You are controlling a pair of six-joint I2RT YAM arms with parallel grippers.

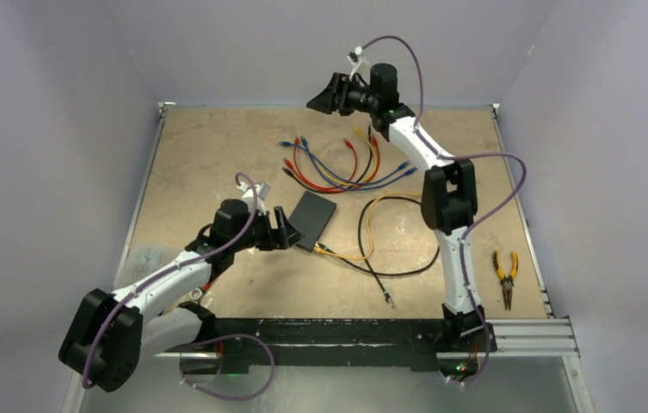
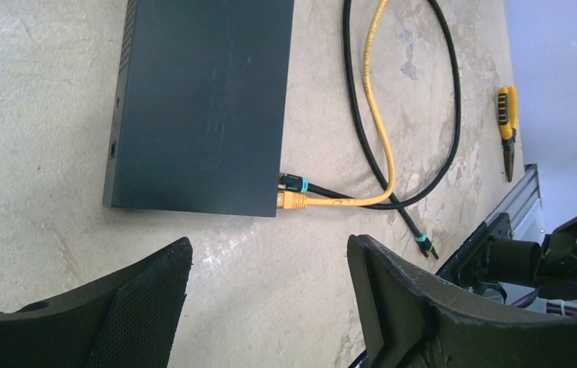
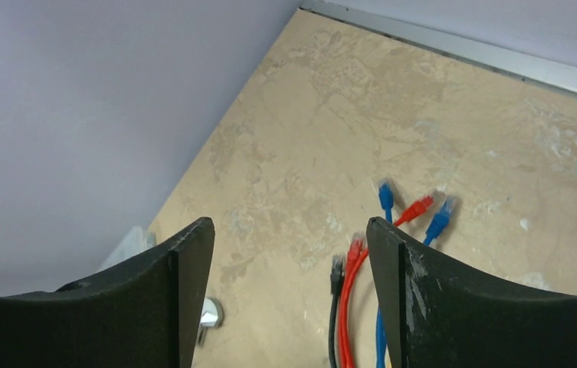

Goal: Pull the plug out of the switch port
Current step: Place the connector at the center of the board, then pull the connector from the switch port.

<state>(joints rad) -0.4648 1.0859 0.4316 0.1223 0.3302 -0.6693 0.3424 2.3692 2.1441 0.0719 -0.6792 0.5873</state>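
A mottled tan table (image 1: 217, 155) fills the floor of a pale lilac, three-walled booth, with metal strips along its 9, 12 and 3 o'clock edges and a ribbed aluminium rail (image 1: 518, 331) across the 6 o'clock edge, where both arm bases are bolted. The switch (image 1: 314, 218) lies flat near the middle of the table. A yellow plug (image 2: 293, 201) and a black plug (image 2: 294, 184) with a teal collar sit side by side in the ports at its 5 o'clock corner. From there the yellow cable (image 1: 363, 232) and black cable (image 1: 406, 267) loop out toward 3 o'clock, and the black one's free end lies toward 5 o'clock. A bundle of patch cables (image 1: 346, 168) in red, blue, orange and black sprawls at 12 o'clock from the switch. Yellow-handled pliers (image 1: 504, 277) rest near the 3 o'clock edge, well apart from everything else. The left gripper (image 2: 268, 253) hangs low just beside the switch at its 9 o'clock side, jaws apart and nothing between them. The right gripper (image 3: 290, 230) is raised over the 12 o'clock edge, close to the back wall, jaws likewise spread and holding nothing. Bare surface stretches from 9 to 11 o'clock and along the strip at 6 o'clock; the looped cables crowd the ground from 3 to 5 o'clock.
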